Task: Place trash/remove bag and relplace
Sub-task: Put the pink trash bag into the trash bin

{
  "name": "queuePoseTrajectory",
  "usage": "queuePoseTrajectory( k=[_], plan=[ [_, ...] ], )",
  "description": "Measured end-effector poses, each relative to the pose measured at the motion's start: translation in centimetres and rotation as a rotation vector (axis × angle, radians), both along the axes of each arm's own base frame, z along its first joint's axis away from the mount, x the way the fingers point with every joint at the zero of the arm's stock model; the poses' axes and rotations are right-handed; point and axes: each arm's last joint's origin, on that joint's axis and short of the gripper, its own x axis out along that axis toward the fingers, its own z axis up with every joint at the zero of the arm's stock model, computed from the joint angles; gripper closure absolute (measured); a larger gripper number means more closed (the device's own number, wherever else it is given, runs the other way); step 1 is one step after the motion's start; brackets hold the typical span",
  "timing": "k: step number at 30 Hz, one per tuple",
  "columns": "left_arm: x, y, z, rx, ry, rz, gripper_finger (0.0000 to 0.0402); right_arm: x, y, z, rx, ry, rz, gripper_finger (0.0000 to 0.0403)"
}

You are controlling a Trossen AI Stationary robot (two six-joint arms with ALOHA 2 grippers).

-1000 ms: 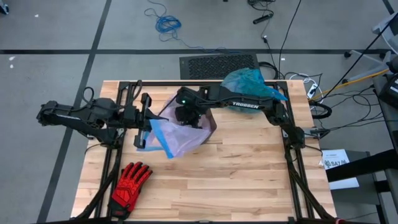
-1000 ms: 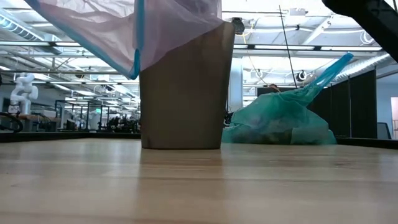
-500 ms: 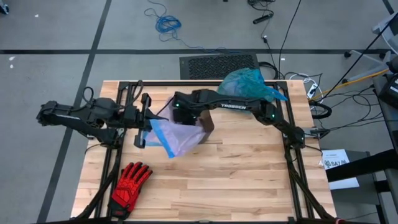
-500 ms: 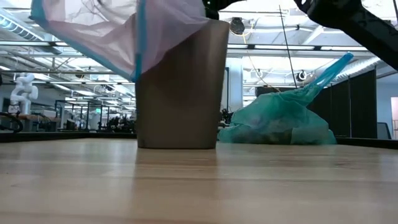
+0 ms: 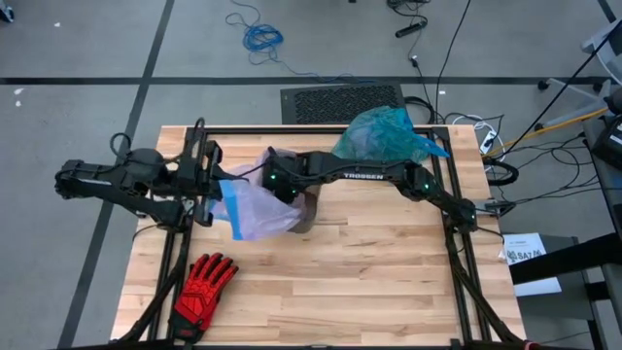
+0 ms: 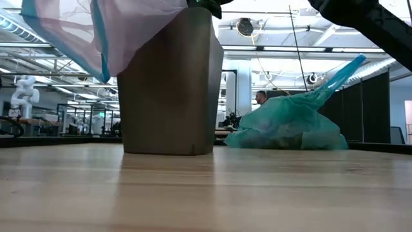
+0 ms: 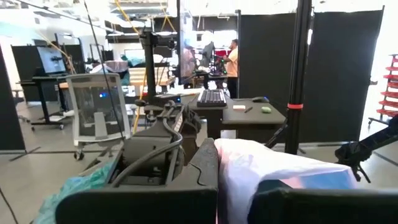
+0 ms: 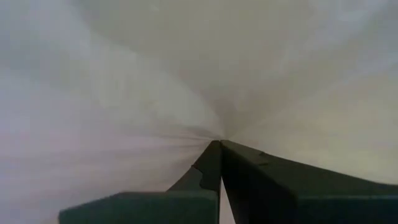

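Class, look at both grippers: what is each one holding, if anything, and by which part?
Both hold the pale lilac bag over the brown bin. The left gripper pinches its blue-rimmed edge; the right gripper pinches a fold of the film by the bin's mouth.

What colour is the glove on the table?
Red and black glove, clearest in the high view.

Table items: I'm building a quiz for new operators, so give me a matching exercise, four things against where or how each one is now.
Things:
1. teal bag
2. lilac bag
3. glove
4. bin

Places or states:
A. lies flat near the table's front left corner
B. stands upright under the lilac bag
C. sits full at the table's far edge, no gripper on it
D. pinched by the left gripper and the right gripper

Pairs: 1-C, 2-D, 3-A, 4-B
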Motion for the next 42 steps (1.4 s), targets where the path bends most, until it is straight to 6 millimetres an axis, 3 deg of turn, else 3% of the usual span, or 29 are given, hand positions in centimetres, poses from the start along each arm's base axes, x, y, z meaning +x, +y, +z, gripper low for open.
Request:
queuePoseTrajectory(
  k=[15,19,24,31,42],
  plan=[
    [1.2,-0.2,-0.7,0.007,0.051,0.002,0.0402,-1.1,-2.5,-0.4,-0.035,0.099,0.012,0.0403],
    [1.4,-0.2,-0.7,0.008,0.055,0.005,0.0402,-1.0,-2.2,0.0,-0.055,0.073,0.035,0.0403],
    [1.4,-0.2,-0.7,0.007,0.052,0.004,0.0402,-1.1,-1.2,2.6,-0.087,-0.008,0.072,0.0403],
    [1.4,-0.2,-0.8,0.010,0.060,0.004,0.0402,-1.7,-0.8,4.4,-0.106,-0.052,0.093,0.0403],
    [1.4,-0.2,-0.8,0.016,0.059,0.005,0.0402,-2.2,-1.3,3.9,-0.097,0.021,0.096,0.0390]
  ],
)
